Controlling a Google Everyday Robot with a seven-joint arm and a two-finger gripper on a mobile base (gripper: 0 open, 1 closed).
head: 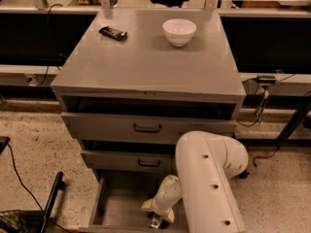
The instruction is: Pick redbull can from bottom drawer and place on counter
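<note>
While the slim, shiny silver-and-blue redbull can point(155, 222) lies near the front edge of the pulled-out bottom drawer point(116, 208), a shallow grey metal tray at the foot of the cabinet, the robot's thick white arm point(209, 178) reaches down into that drawer and holds its gripper point(157, 213) right at the can, at the lower edge of the view. The gripper has not yet closed on the can. The broad, flat grey counter point(146, 67) on top of the cabinet carries a round white bowl point(179, 31) towards the back and a dark wrapped snack bar point(113, 32) at the back left, with bare surface in front of them. The task looks to be in its early half: the drawer is open and the can reached, but the lift out and the placing on the counter are not yet done
</note>
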